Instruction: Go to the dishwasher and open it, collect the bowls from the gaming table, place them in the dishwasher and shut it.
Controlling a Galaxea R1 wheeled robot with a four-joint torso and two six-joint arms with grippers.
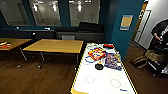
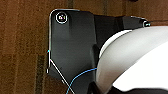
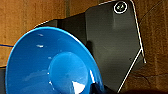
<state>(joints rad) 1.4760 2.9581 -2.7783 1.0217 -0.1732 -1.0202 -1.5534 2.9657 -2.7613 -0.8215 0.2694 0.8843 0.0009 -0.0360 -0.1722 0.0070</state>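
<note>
You were facing the gaming table (image 1: 105,80), its white top edged in yellow, with two red circles printed on the near part of the surface. On it lay two flat colourful game boxes: one red and yellow (image 1: 97,53), one blue and purple (image 1: 113,60); none of their print could be read. A small black bowl (image 1: 99,66) sat just in front of them, between the two boxes. A red object (image 1: 108,45) rested at the far end. Two yellow-wood tables (image 1: 55,46) stood to the left. A poster (image 1: 126,22) hung on the teal wall, its writing illegible. A person (image 1: 160,31) stood at the right edge.

In your right wrist view one bright blue bowl (image 3: 50,67) loomed large over wooden floor; whether that gripper clasped it, I cannot tell. In your left wrist view a white rounded shape (image 2: 135,62) sat close; that gripper's state could not be told either.
</note>
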